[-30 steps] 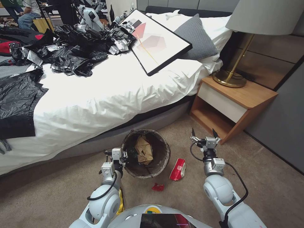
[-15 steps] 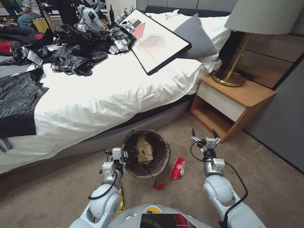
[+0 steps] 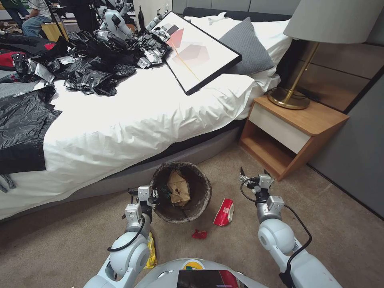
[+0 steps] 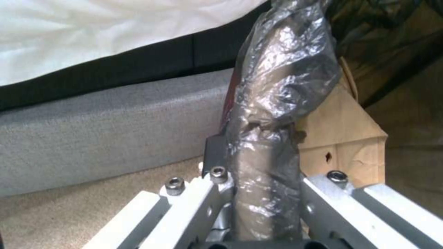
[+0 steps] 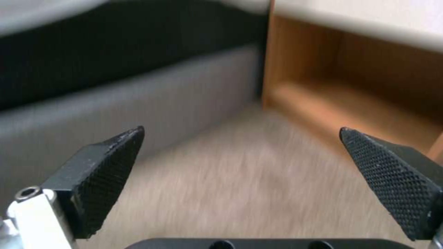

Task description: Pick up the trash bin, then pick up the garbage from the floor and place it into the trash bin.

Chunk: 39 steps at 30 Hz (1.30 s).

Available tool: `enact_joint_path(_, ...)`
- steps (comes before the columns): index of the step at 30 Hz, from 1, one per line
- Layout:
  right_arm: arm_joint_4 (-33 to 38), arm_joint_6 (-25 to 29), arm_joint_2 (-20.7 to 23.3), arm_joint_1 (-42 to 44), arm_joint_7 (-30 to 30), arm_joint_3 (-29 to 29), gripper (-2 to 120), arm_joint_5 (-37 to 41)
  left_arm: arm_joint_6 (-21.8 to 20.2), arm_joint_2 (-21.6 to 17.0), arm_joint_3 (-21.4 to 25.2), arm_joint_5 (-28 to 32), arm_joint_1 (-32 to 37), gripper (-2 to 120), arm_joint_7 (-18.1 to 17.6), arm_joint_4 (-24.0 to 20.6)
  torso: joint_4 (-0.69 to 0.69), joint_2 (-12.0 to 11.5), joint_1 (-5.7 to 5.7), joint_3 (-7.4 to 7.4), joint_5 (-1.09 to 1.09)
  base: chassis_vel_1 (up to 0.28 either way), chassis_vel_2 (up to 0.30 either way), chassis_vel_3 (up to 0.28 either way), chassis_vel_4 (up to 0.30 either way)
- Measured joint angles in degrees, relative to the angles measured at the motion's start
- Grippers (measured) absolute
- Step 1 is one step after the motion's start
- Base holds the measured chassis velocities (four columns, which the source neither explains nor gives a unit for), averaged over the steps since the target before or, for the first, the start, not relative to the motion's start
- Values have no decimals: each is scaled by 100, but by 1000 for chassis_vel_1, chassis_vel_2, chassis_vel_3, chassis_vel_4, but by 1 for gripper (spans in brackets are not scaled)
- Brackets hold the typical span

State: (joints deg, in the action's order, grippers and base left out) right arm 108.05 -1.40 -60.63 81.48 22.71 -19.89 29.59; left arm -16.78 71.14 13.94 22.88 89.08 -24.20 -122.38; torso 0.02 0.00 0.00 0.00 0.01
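The trash bin (image 3: 205, 195), lined with a dark bag, stands on the carpet in front of the bed and holds a brown paper bag (image 3: 179, 187). My left gripper (image 3: 154, 196) is shut on the bin's near-left rim; the left wrist view shows the left gripper (image 4: 258, 173) clamped over the liner-wrapped rim (image 4: 277, 103), with the paper bag (image 4: 341, 138) behind it. On the floor lie a red-and-white wrapper (image 3: 225, 212), a small red scrap (image 3: 199, 235) and a yellow wrapper (image 3: 151, 250) under my left arm. My right gripper (image 3: 253, 174) hovers open to the right of the bin, with the right gripper (image 5: 249, 180) holding nothing.
The bed (image 3: 132, 116) with its grey base runs behind the bin, carrying black plastic sheets (image 3: 88, 68), a framed picture (image 3: 196, 52) and a grey pillow. A wooden nightstand (image 3: 292, 132) with a lamp stands at the right. Open carpet spreads to the right of my arms.
The bin and my left gripper have shifted slightly left and farther from me. My right gripper has drawn back a little and dropped lower.
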Motion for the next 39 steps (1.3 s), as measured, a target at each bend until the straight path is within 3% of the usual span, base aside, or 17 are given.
enact_joint_path(6, -204, -729, 309, -196, -55, 186, 100, 954, 3, -59, -30, 25, -42, 3, -3, 11, -2, 0, 0, 0, -1, 0, 0, 0, 0)
enact_joint_path(14, -508, -1239, 253, -409, 105, 448, 100, 1751, 3, -77, -117, 47, -103, 3, -11, 59, -2, 0, 0, 0, -1, 0, 0, 0, 0)
enact_joint_path(39, -1890, -1479, -466, -947, 204, 1003, 100, 2100, -17, -184, -172, 186, -255, 3, -25, 137, -2, 0, 0, 0, -1, 0, 0, 0, 0)
